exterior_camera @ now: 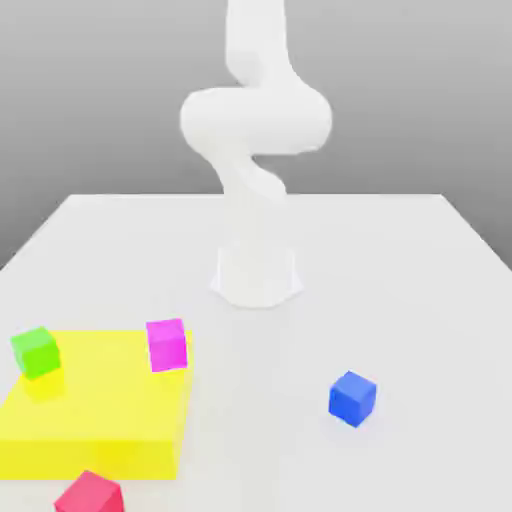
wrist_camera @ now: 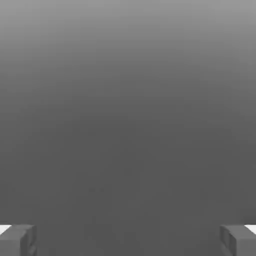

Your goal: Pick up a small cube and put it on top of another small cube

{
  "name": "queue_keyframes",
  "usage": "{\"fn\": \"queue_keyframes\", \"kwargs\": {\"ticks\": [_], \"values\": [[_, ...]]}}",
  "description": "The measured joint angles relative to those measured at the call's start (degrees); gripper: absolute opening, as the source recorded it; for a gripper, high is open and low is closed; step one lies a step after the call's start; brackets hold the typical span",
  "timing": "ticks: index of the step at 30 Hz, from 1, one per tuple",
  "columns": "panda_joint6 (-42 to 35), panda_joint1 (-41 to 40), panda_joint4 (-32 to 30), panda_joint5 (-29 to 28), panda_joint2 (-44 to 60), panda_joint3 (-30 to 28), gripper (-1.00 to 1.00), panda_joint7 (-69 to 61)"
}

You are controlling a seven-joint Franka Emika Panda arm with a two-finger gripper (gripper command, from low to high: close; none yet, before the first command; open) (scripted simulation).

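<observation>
Pale flat tabletop: beside the raised yellow rectangular block [exterior_camera: 95, 455] sits a small blue cube [exterior_camera: 352, 399], toward the exterior view's right. My jaws stand wide, empty. It's probably light and rigid; I'd pinch opposite faces.

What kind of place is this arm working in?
Probably a simulated test bench: a plain white table with a bolted-looking white arm, a yellow block and small coloured cubes, like the blue one.

Smooth matt blue cube [exterior_camera: 352, 399]
</observation>
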Motion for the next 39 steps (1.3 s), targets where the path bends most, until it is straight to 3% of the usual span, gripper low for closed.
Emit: {"fn": "queue_keyframes", "kwargs": {"ticks": [13,19,26,27,34,39], "values": [[19.4,11.2,-18.6,2.0,27.8,2.4,0.00,-17.0],[28.3,14.8,-27.1,0.0,40.6,4.9,0.00,-22.7],[39.9,17.8,-26.1,-4.3,55.2,1.5,0.00,-20.7],[41.4,18.2,-25.7,-4.4,57.0,1.0,-1.00,-20.6],[41.6,18.3,-25.7,-4.6,57.4,0.9,-1.00,-20.4],[34.4,16.9,-27.4,-2.6,48.5,2.8,-1.00,-21.9]]}}
